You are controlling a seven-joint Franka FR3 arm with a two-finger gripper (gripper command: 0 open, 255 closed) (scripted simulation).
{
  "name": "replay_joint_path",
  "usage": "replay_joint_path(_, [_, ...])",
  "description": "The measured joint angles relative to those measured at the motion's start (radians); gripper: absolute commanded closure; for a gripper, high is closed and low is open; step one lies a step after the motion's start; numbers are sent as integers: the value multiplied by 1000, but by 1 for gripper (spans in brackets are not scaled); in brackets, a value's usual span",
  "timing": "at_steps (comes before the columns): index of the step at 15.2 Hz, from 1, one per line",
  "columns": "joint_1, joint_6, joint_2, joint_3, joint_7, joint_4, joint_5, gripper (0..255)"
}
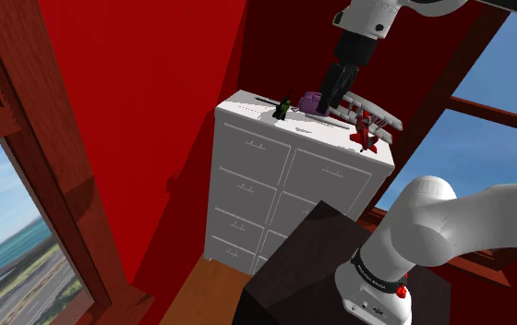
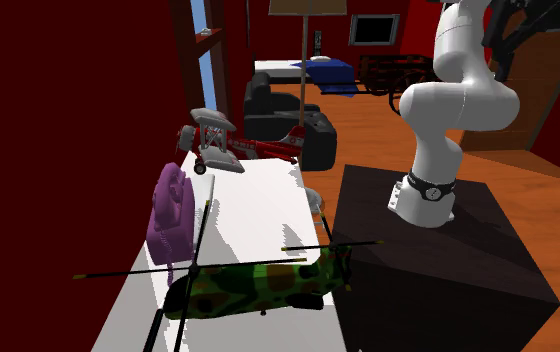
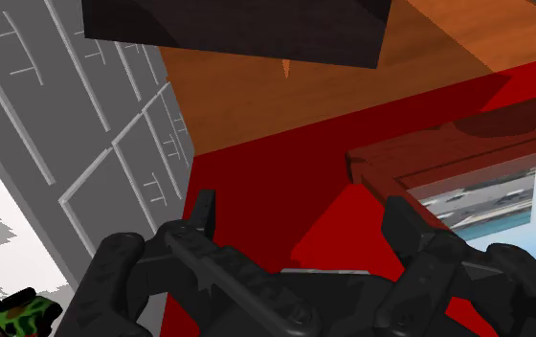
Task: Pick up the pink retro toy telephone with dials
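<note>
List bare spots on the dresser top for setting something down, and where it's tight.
Best patch: the middle of the dresser top, between the phone and the stand-side edge, bordered by the biplane and the helicopter. A smaller bare corner lies past the helicopter. Crowded: the helicopter's rotors span that end, and the biplane takes the other.
</note>
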Motion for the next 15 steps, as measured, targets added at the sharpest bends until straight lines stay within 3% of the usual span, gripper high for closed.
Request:
replay_joint_path(3, [-4, 12, 15, -25, -35, 1, -21, 0])
replay_joint_path(15, [-31, 143, 219, -283, -389, 66, -190, 0])
